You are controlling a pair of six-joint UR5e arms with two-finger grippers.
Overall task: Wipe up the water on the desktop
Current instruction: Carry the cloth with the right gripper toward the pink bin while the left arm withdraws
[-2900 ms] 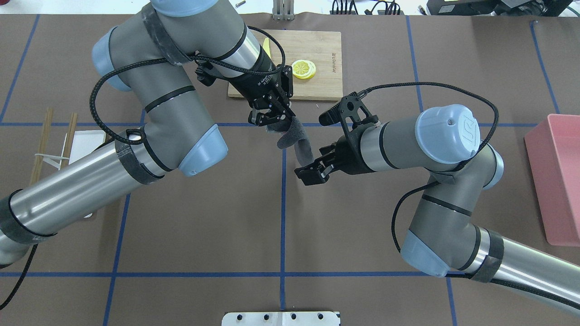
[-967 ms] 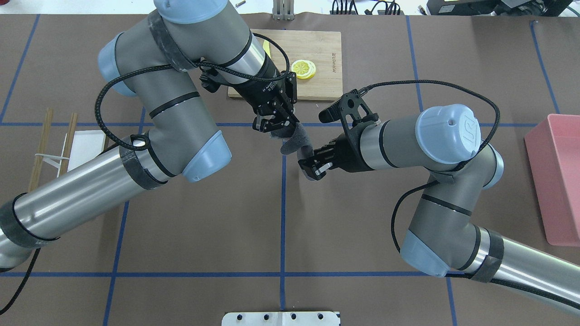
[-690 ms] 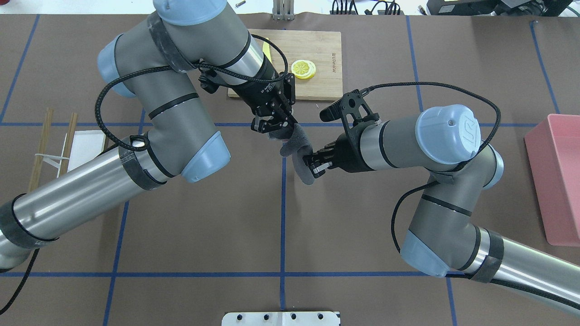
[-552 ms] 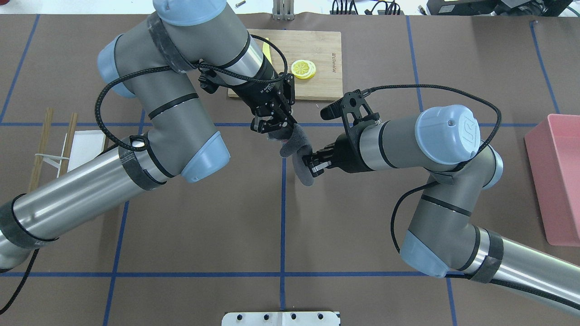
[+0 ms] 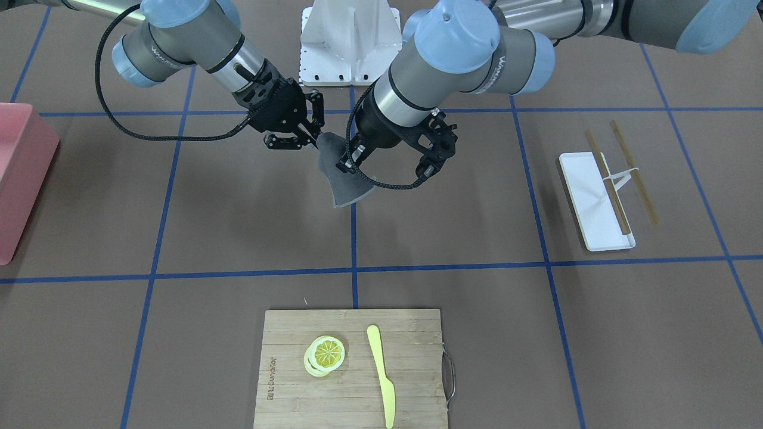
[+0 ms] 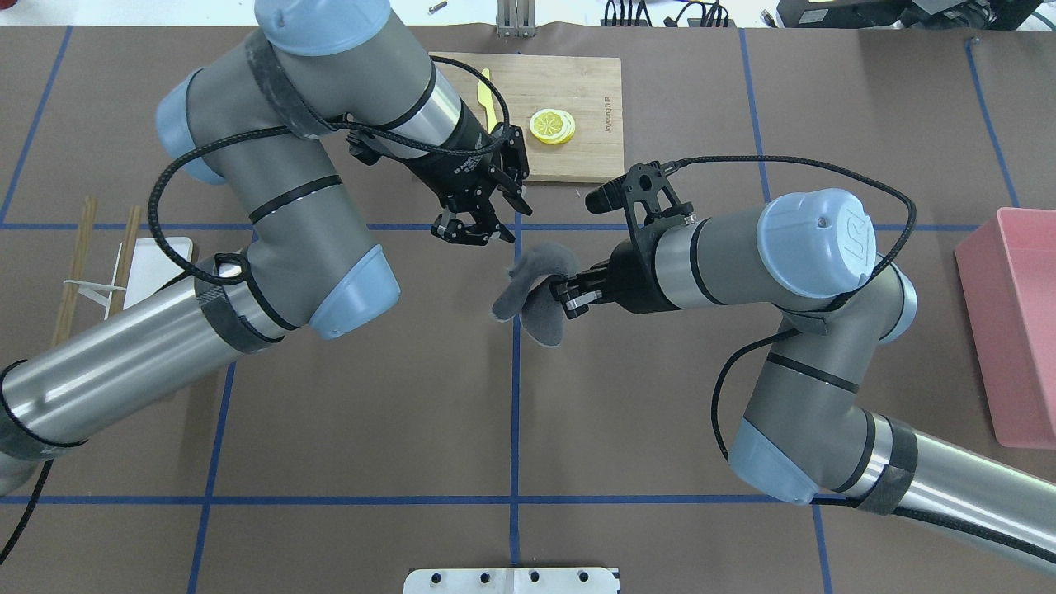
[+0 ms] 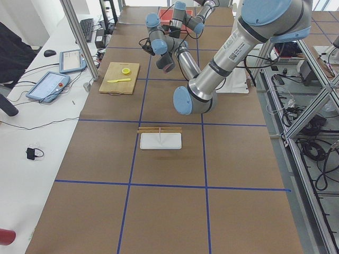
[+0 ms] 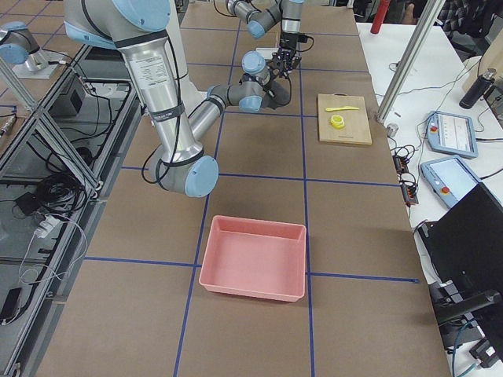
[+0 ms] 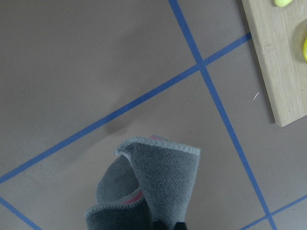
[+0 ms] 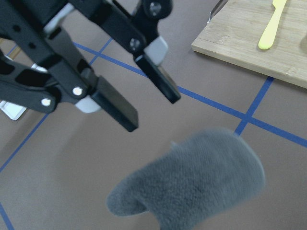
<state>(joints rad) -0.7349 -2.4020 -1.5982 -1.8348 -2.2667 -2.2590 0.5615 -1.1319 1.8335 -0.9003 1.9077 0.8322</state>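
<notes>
A grey cloth (image 6: 532,297) hangs above the brown desktop (image 6: 371,396) near the central blue tape line. My right gripper (image 6: 568,299) is shut on the cloth's right edge. In the front view this gripper (image 5: 313,138) pinches the top corner of the cloth (image 5: 344,173). My left gripper (image 6: 478,229) stands open just beyond the cloth, apart from it and holding nothing. The right wrist view shows the left gripper (image 10: 151,112) with its jaws spread above the cloth (image 10: 192,189). I can make out no water on the desktop.
A bamboo cutting board (image 6: 577,157) at the far middle carries lemon slices (image 6: 553,125) and a yellow knife (image 6: 487,99). A pink bin (image 6: 1019,330) stands at the right edge. At the left, chopsticks (image 6: 74,272) lie across a white tray (image 6: 157,264).
The right gripper shut on the cloth's lower end. The left gripper then opened and let the cloth go, so the cloth now droops from the right gripper alone.
</notes>
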